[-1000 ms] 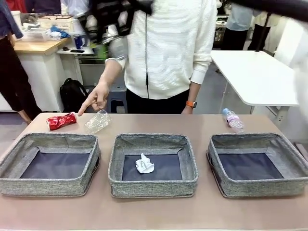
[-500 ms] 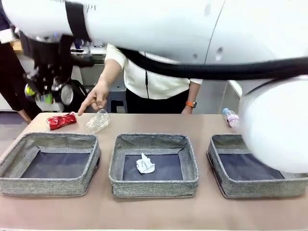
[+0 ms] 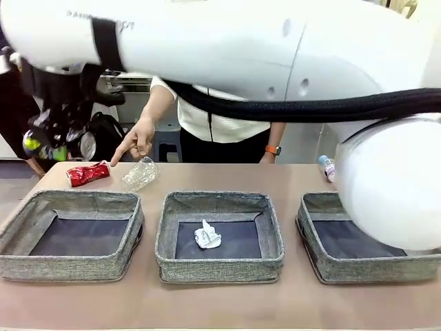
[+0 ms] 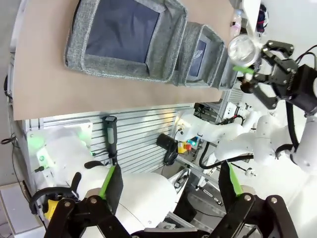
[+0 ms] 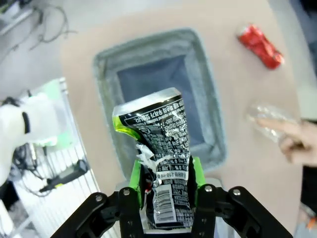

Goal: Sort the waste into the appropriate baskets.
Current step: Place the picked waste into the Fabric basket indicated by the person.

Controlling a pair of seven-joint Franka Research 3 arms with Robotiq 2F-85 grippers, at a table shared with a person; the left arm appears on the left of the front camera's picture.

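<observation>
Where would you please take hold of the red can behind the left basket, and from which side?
I would grip the red can across its crushed middle, straight down from above. It lies flat on its side, long axis roughly left to right, so close front to back. The left basket blocks a low approach, and the clear plastic container crowds its right end.

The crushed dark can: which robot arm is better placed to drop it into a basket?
The right arm. Its right gripper is shut on the dark can, apparently above the left grey basket, near the red can. The left gripper is open, empty and back off the table.
</observation>
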